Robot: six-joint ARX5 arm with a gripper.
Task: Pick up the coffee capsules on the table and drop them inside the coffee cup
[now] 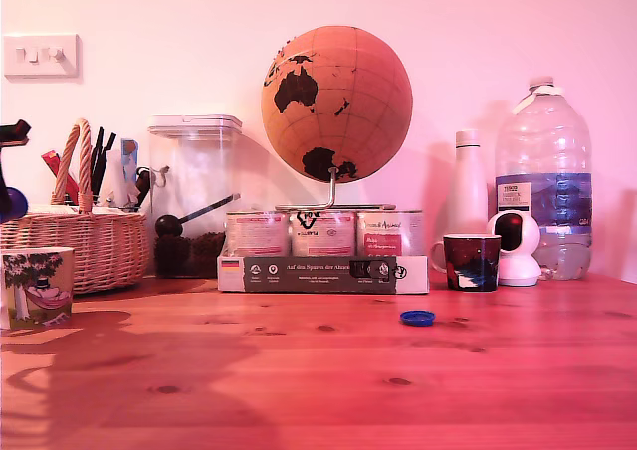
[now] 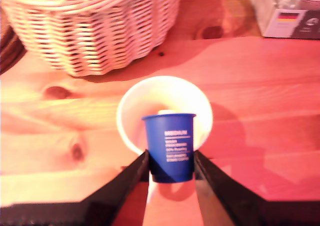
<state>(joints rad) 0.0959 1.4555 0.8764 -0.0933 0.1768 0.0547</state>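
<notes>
Blue and glossy, 1 coffee capsule (image 2: pixel 169 147) sits clamped between the dark fingers of the gripper (image 2: pixel 170 166), held directly above the open mouth of the coffee cup (image 2: pixel 131 104). Just past its rim, inside the cup, a pale rounded shape shows, possibly the cream capsule already dropped in, though the blur leaves that unsure. In the exterior view the cup (image 1: pixel 36 288) stands on the tabletop (image 1: pixel 318 390) at the exterior view's left, near the wicker basket (image 1: pixel 85 243). No capsule lies loose on the wood; only a flat blue disc (image 1: pixel 417 318). Judged so, the release alone remains
</notes>
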